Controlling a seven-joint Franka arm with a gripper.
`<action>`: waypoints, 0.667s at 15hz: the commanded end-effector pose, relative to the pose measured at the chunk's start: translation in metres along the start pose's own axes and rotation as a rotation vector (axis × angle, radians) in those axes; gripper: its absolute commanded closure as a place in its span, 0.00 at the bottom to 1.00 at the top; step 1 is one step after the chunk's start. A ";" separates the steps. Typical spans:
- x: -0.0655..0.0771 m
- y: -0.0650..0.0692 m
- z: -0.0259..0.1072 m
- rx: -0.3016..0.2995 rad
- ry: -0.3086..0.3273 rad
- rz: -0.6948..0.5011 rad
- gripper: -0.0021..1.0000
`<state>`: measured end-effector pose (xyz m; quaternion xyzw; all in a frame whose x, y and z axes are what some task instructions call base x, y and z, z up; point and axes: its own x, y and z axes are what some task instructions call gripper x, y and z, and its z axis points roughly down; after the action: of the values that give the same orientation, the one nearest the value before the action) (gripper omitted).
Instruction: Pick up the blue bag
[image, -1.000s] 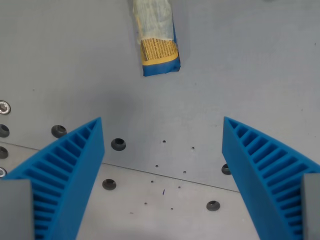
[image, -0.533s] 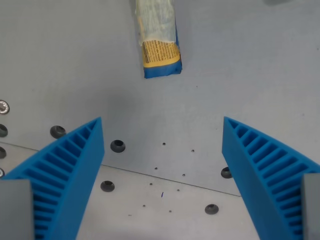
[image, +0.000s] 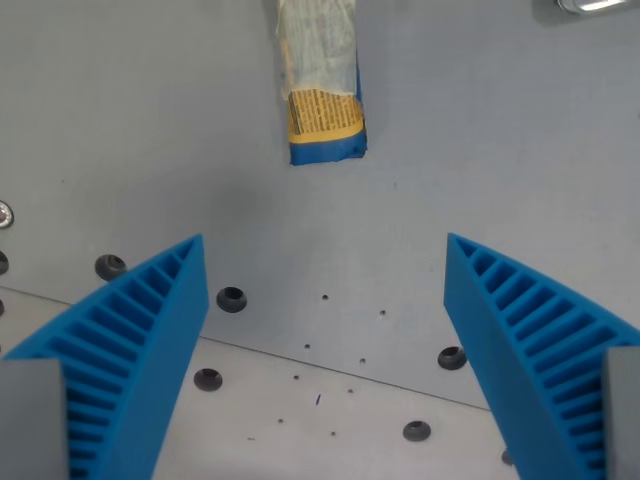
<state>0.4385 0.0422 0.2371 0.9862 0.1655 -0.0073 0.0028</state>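
Note:
The blue bag (image: 321, 82) lies flat on the grey table at the top centre of the wrist view. It is a narrow packet with a pale wrinkled body, a yellow printed panel and a blue lower edge; its upper end runs out of the picture. My gripper (image: 325, 265) hangs open well below the bag, apart from it. Its two blue ribbed fingers (image: 140, 340) spread wide at the bottom left and bottom right, with only bare table between them.
The grey metal table (image: 480, 150) has a seam running across the lower part and several screw holes (image: 231, 299) near it. A shiny metal piece (image: 590, 6) shows at the top right corner.
The whole scene has slid slightly down and left in the picture, so the camera has crept toward the bag. The bag itself has not moved and the fingers stay equally wide.

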 end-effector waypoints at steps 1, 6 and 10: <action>0.006 -0.001 0.001 -0.006 0.013 -0.071 0.00; 0.007 -0.001 0.004 -0.007 0.013 -0.097 0.00; 0.009 -0.002 0.007 -0.008 0.013 -0.118 0.00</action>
<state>0.4414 0.0450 0.2305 0.9818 0.1897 -0.0052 0.0030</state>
